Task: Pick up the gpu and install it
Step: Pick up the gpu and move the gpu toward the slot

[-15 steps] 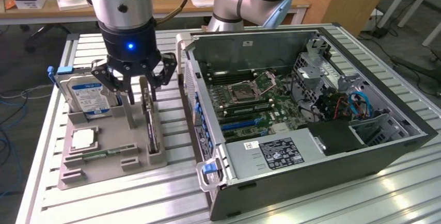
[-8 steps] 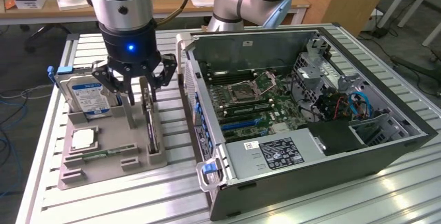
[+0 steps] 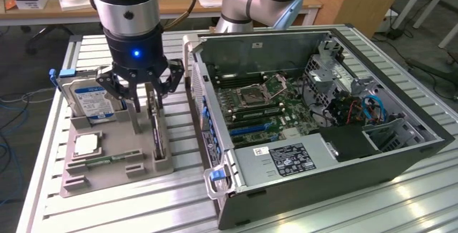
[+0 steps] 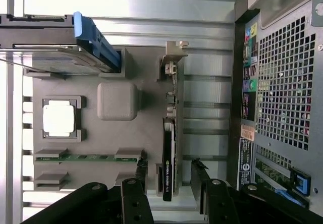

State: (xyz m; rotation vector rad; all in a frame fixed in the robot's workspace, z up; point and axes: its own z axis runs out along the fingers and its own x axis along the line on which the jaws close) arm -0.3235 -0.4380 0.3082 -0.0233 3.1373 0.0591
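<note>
The gpu (image 4: 169, 148) stands on its edge in a slot of the grey holder tray (image 4: 151, 82), its silver bracket (image 4: 174, 57) at one end and its black fan side showing. In the exterior view the gpu (image 3: 156, 128) is a thin dark card on the tray's side nearest the computer. My gripper (image 3: 141, 90) hangs just above it, open. In the wrist view my gripper (image 4: 170, 172) has one of its black fingers (image 4: 143, 171) on each side of the card, not touching it. Nothing is held.
The tray also holds an upright hard drive (image 3: 89, 101) with a blue label, a processor (image 3: 86, 144) and a memory stick (image 3: 107, 159). The open computer case (image 3: 400, 136) lies at the exterior view's right, its motherboard (image 3: 261, 107) exposed with blue card slots (image 3: 247, 130).
</note>
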